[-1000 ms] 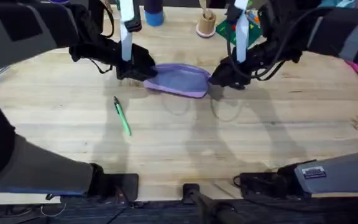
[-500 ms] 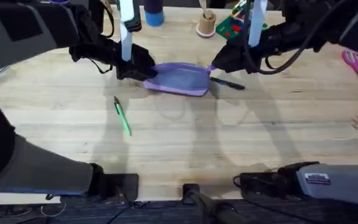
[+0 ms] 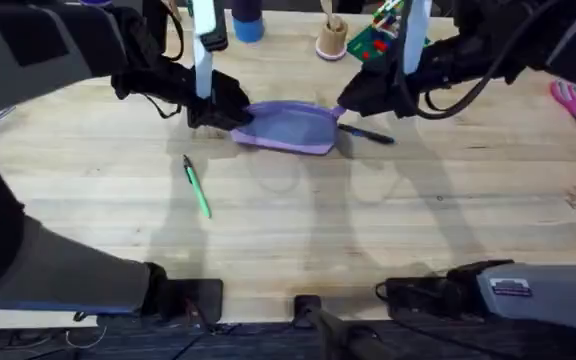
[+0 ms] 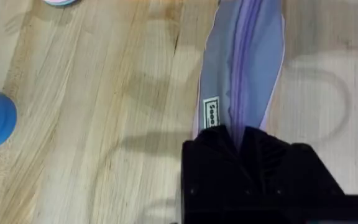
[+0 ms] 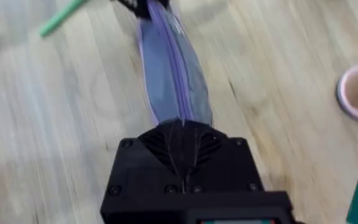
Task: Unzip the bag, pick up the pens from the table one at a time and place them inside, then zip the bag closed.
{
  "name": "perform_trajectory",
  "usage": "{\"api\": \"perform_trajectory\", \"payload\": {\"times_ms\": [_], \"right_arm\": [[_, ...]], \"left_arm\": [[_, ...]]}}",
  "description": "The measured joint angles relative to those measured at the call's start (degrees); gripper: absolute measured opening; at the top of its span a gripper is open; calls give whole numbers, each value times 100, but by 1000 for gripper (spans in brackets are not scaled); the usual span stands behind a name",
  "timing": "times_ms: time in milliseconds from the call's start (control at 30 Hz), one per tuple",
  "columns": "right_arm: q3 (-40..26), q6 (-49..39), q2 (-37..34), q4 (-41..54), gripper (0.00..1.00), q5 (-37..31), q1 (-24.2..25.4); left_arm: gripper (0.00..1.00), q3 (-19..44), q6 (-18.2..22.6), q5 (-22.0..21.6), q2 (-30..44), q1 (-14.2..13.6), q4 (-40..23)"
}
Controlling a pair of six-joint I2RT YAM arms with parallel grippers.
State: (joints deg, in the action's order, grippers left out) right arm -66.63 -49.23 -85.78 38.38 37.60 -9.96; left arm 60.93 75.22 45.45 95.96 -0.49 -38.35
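two grippers: left gripper (image 3: 230, 113) and right gripper (image 3: 349, 101) clamped on opposite ends of the bag (image 3: 290, 128)
bag: mid-table (image 3: 298, 230), zipper up
pens: green pen (image 3: 197, 187) lying apart, dark pen (image 3: 368, 133) beside bag

The bag (image 3: 290, 127) is lavender-purple with a grey-blue panel and a purple zipper stripe down the middle. One pen (image 3: 197, 187) is bright green, the other (image 3: 368, 134) dark blue-black. The table (image 3: 298, 230) is pale wood with visible grain, and both grippers are plain black.
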Motion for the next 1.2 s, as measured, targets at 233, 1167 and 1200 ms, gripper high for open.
{"api": "perform_trajectory", "payload": {"times_ms": [233, 1167, 1200], "right_arm": [[-2, 36, -36, -669, 30, 492, -246], [-73, 632, 1136, 556, 996, -1218, -760], [-78, 642, 1276, 711, 996, -1338, -797]], "left_arm": [[43, 0, 0, 0, 0, 0, 0], [42, 0, 0, 0, 0, 0, 0], [42, 0, 0, 0, 0, 0, 0]]}}
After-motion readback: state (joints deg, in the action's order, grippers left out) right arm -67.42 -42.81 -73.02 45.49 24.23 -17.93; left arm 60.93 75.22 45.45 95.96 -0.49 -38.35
